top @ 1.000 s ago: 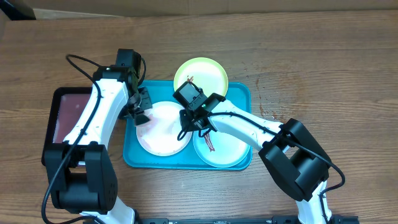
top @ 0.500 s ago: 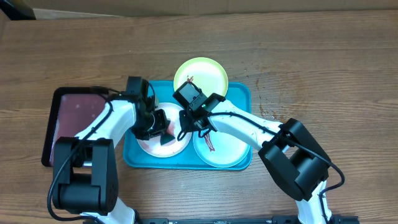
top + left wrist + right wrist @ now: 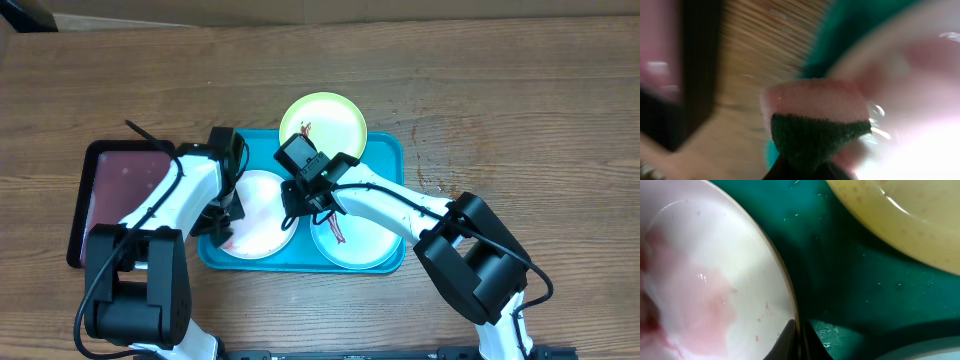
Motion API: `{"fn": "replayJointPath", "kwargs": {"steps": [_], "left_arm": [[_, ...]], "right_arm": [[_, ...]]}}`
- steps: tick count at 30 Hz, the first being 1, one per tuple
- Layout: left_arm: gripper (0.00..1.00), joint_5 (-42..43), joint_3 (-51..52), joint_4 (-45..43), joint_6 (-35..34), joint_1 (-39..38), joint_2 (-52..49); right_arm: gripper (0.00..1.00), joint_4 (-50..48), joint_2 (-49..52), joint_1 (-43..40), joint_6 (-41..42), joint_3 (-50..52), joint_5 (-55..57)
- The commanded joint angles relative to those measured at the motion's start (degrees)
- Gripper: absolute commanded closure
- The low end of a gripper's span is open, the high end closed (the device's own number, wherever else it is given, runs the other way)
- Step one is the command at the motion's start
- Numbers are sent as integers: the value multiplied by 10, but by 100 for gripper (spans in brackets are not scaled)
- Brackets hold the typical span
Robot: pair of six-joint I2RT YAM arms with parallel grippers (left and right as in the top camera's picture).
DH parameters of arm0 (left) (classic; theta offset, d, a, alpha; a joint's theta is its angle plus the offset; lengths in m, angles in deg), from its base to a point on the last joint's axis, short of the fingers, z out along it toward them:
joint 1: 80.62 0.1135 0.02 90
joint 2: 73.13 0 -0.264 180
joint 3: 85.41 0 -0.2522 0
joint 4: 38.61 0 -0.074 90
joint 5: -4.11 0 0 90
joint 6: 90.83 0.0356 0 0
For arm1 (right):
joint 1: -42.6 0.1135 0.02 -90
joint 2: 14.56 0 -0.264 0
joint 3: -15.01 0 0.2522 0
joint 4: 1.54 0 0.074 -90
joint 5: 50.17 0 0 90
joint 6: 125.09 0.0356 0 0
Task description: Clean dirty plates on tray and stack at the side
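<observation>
The turquoise tray [image 3: 385,160] holds a white plate [image 3: 262,205] at its left and a mint-rimmed plate [image 3: 365,245] with reddish-brown smears at its right. A yellow-green plate [image 3: 325,122] rests over the tray's far rim. My left gripper [image 3: 222,234] is shut on a pink and dark green sponge [image 3: 815,120] at the white plate's left edge [image 3: 920,100]. My right gripper [image 3: 296,205] is shut on the white plate's right rim [image 3: 785,287], one finger on each side. The white plate [image 3: 700,280] has a wet pink smear.
A dark maroon, black-rimmed tray [image 3: 112,185] lies on the wooden table left of the turquoise tray and shows blurred in the left wrist view [image 3: 695,75]. The yellow-green plate [image 3: 900,210] lies just beyond my right gripper [image 3: 799,337].
My left gripper has swept the sponge from the white plate's middle back to its left edge. My right gripper has kept its hold on the rim.
</observation>
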Motion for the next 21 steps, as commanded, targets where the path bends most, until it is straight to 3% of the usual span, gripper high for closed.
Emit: {"fn": "replayJointPath", "kwargs": {"steps": [1, 7, 11, 15, 21], "left_arm": [[96, -132, -68, 42, -48, 8, -5], [96, -87, -195, 128, -48, 9, 7], [96, -13, -261, 152, -30, 33, 40], [96, 78, -276, 138, -3, 95, 91], [96, 176, -276, 161, 26, 223, 114]], "right_arm": [[96, 1, -7, -10, -12, -10, 17], [96, -2, -34, -3, -19, -14, 18], [96, -2, -79, 12, -61, -15, 30], [96, 6, -133, 37, -77, -15, 134], [96, 6, -188, 70, -169, -15, 298]]}}
